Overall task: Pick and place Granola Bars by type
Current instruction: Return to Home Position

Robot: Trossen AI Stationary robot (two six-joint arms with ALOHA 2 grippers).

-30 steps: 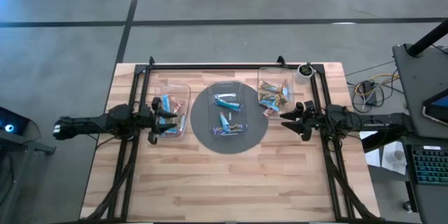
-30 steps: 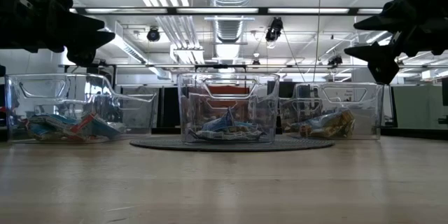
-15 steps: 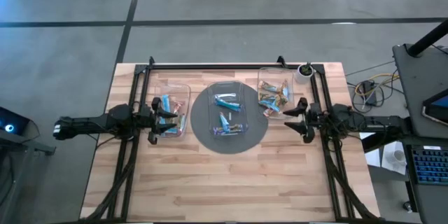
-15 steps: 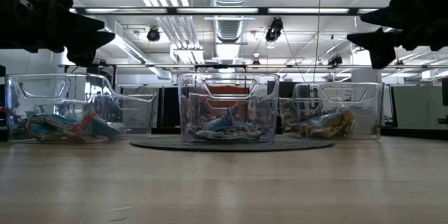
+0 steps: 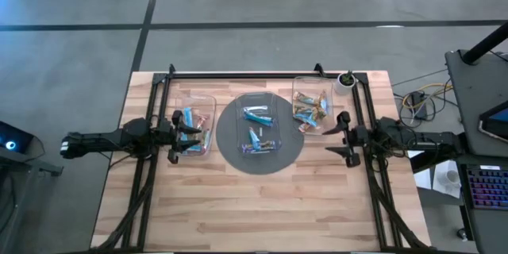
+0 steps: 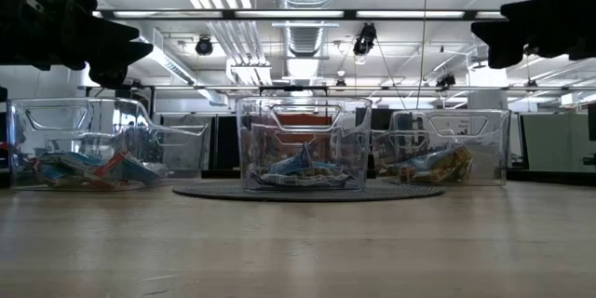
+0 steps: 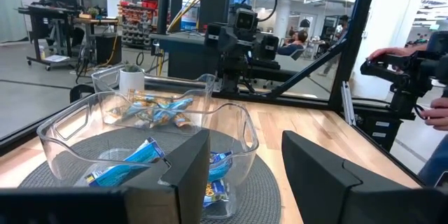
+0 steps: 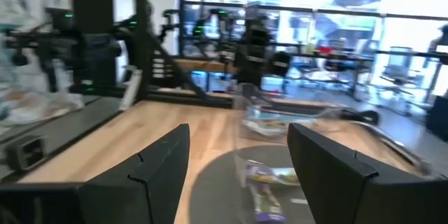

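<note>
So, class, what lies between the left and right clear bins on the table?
In the high view, a third clear bin holding granola bars stands between them, on a round grey plate.

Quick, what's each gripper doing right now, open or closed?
Left gripper: jaws open, empty, above the left clear bin.
Right gripper: jaws open, empty, beside the right clear bin.
</note>
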